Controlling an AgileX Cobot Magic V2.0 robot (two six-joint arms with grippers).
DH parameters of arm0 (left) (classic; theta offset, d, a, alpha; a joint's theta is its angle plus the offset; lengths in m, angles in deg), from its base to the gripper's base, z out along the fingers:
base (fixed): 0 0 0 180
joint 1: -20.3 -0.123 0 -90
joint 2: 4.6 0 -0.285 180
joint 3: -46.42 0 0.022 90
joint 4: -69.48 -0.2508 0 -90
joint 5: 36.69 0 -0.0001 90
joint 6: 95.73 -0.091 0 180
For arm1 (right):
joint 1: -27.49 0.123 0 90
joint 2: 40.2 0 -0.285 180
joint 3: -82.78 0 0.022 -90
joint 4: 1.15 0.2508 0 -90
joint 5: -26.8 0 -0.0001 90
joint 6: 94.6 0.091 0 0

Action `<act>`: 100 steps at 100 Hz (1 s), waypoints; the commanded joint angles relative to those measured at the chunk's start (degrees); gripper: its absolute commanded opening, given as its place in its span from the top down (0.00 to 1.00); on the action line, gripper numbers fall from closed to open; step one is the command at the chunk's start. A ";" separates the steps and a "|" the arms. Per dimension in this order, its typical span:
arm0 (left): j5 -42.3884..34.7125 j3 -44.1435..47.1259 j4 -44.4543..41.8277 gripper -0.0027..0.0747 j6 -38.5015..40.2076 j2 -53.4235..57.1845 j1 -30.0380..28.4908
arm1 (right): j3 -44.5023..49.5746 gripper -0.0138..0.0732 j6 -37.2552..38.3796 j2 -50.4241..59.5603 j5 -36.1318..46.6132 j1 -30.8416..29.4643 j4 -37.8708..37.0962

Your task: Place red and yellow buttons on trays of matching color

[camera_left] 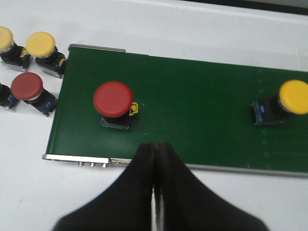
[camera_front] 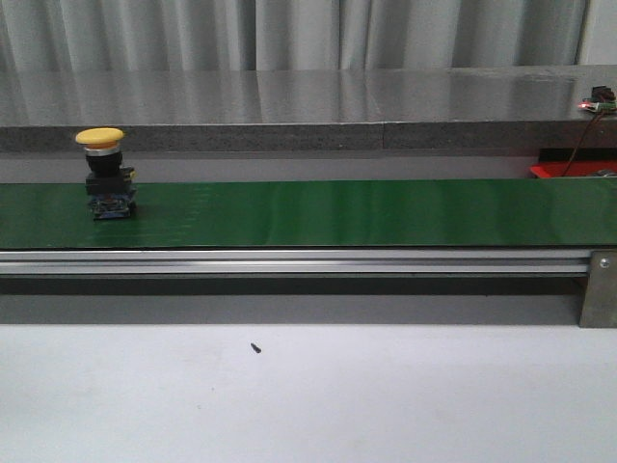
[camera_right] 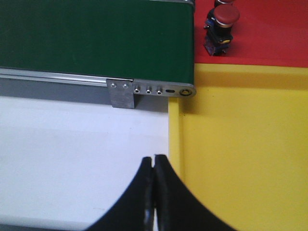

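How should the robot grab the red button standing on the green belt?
Probably from above, squeezing the dark body under the cap. The red button stands upright on the green belt, its round cap wider than the body, so the left pincer, now shut, must first open.

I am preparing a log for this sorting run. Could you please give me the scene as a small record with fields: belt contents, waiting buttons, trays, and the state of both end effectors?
belt: green conveyor belt
on belt: red button near the belt end; yellow button further along
beside belt end: two yellow buttons, one red button, off the belt
red tray: holds two red buttons
yellow tray: no button in view
left end effector: shut, holding nothing
right end effector: shut, holding nothing
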 commanded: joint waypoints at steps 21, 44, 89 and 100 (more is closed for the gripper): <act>-1.20 7.95 4.26 0.99 -2.57 12.58 2.01 | -1.22 0.92 0.12 -0.17 3.54 0.05 0.21; -3.19 16.96 8.21 0.99 -2.01 18.78 6.97 | -1.22 0.92 0.12 -0.17 3.54 0.05 0.21; -4.09 23.87 7.35 0.99 -0.54 32.68 10.25 | -1.22 0.92 0.12 -0.17 3.54 -0.01 0.78; -4.59 23.87 7.09 0.99 -0.54 35.29 10.25 | -1.22 0.92 0.12 -0.17 3.02 -0.01 0.91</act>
